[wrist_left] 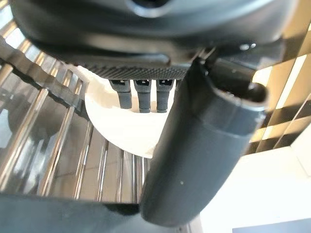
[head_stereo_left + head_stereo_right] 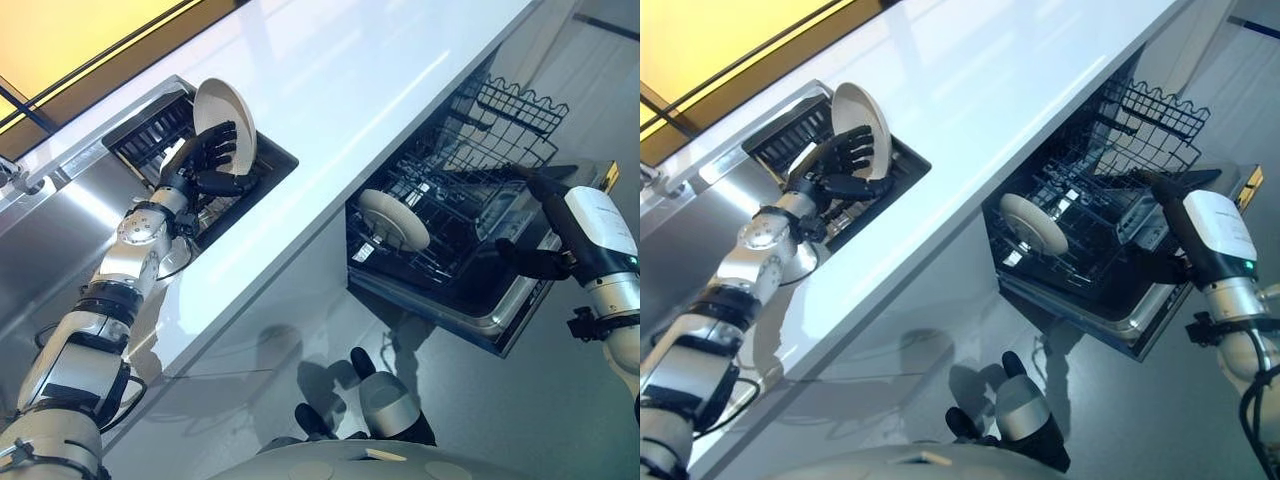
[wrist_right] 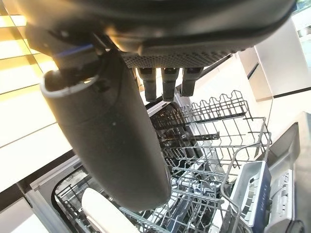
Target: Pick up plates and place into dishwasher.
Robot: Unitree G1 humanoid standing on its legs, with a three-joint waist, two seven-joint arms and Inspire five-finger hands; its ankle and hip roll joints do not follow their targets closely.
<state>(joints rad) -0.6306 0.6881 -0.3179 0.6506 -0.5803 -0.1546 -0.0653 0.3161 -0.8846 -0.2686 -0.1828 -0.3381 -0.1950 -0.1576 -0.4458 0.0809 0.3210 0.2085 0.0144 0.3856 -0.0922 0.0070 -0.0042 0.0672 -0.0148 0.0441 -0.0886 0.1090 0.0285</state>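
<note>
**Left hand reaching for a plate at the drying rack, one plate standing in the dishwasher**

The left hand [image 2: 210,160] is reaching into the dark drying rack [image 2: 150,125] that is sitting in the counter beside the steel sink [image 2: 60,215]. Its fingers are open over the face of a cream plate [image 2: 225,110] and the thumb is apart from them, so the plate is not yet being pinched and is standing almost upright, leaning a little over the rack. In the left wrist view the fingertips [image 1: 141,99] are lying on the pale plate surface, with the metal bars of the rack under it.

The white countertop [image 2: 340,90] is running between the rack and the open dishwasher [image 2: 480,290]. In the lower basket [image 2: 450,200] a second plate [image 2: 395,220] is standing on its edge, near the front left corner.

The right hand [image 2: 545,225] is hanging over the dishwasher basket, holding nothing; its fingers are stretched out and relaxed, with the thumb apart from them.
</note>
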